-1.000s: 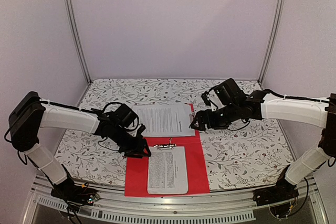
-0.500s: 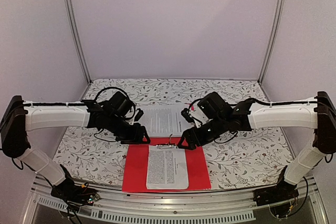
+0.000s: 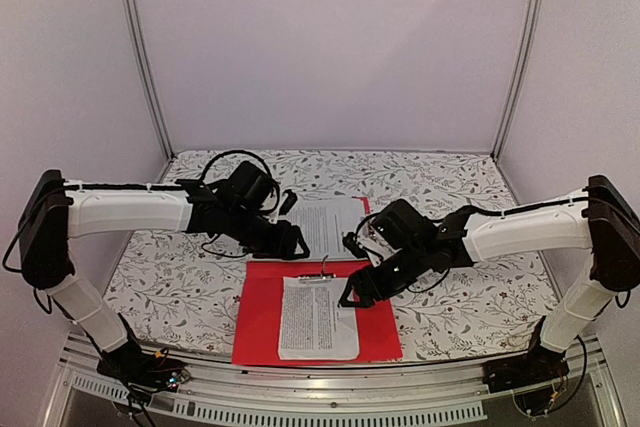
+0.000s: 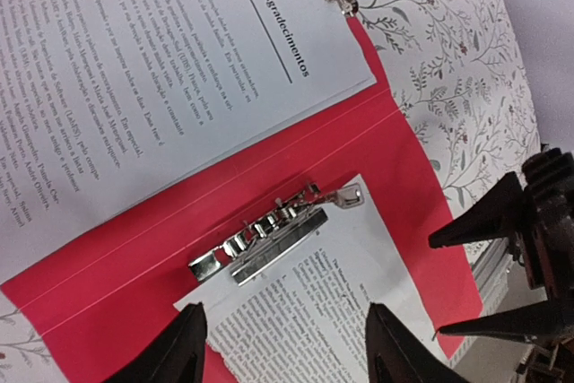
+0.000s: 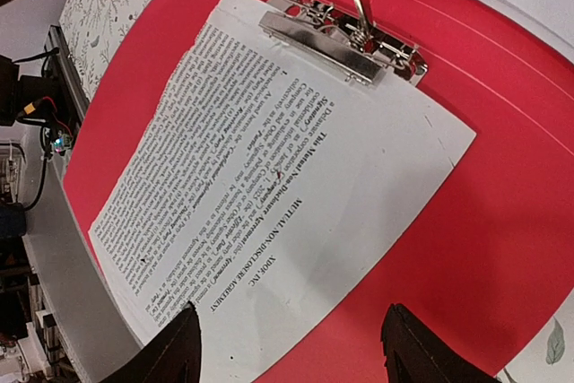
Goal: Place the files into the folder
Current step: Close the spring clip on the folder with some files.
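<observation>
**Top view.** An open red folder (image 3: 260, 322) lies flat at the near middle of the tabletop (image 3: 170, 287). The near sheet (image 3: 317, 319) sits in its near half, top edge under the metal clip (image 3: 322, 276). The far sheet (image 3: 325, 225) covers its far half. The left gripper (image 3: 296, 241) is over the far sheet's near-left corner. The right gripper (image 3: 349, 293) is over the near sheet's far-right corner.

**Left wrist.** The far sheet is headed "Agradecimentos". The gripper's fingers are apart and hold nothing.

**Right wrist.** The near sheet reads "MUTUAL NON-DISCLOSURE AGREEMENT" and "XDOF, INC." The gripper's fingers are wide and hold nothing.

Bare counter (image 3: 480, 292) lies open left and right of the folder (image 3: 378, 332). The right fingers (image 5: 170, 356) hang spread over the folder's right half. The left fingers (image 4: 179, 356) hang spread near its middle. The clip (image 3: 318, 275) stands raised at its middle.
</observation>
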Motion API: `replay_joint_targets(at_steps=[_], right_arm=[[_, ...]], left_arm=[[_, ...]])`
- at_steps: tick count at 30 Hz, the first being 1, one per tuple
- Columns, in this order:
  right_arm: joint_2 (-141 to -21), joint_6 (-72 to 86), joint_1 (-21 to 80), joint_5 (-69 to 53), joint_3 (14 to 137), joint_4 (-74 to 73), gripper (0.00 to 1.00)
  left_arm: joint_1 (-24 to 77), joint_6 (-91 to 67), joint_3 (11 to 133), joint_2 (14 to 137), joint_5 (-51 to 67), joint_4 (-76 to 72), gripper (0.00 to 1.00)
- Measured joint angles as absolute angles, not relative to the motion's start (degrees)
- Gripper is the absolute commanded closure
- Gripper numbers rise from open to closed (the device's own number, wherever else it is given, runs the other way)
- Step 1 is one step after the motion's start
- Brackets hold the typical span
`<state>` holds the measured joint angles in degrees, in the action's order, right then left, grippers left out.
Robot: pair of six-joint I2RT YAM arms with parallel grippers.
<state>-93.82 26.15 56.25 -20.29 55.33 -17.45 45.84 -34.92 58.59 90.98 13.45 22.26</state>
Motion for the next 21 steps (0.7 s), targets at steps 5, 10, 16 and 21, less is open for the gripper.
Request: replay_joint_targets(at_steps=[5,10,16,21], right_arm=[[-93.82,26.44,56.25,-20.29,53.76,-16.58,0.30],[-93.97,26.96,56.25,-20.34,52.10,-15.07,0.30],[-95.46,27.64,56.25,-20.38,49.76,-12.84,0.30],[-96.31,28.05,56.25,-20.67,48.62,-11.20,0.29]], left_arm=[[48.27,-34.28,64.23,95.33,12.14,21.71,0.40],[49.80,-34.28,67.16,98.74,10.76,21.76,0.40],[51.33,-34.30,70.08,101.54,8.93,22.02,0.41],[52.51,-34.13,73.56,103.33,6.26,24.40,0.45]])
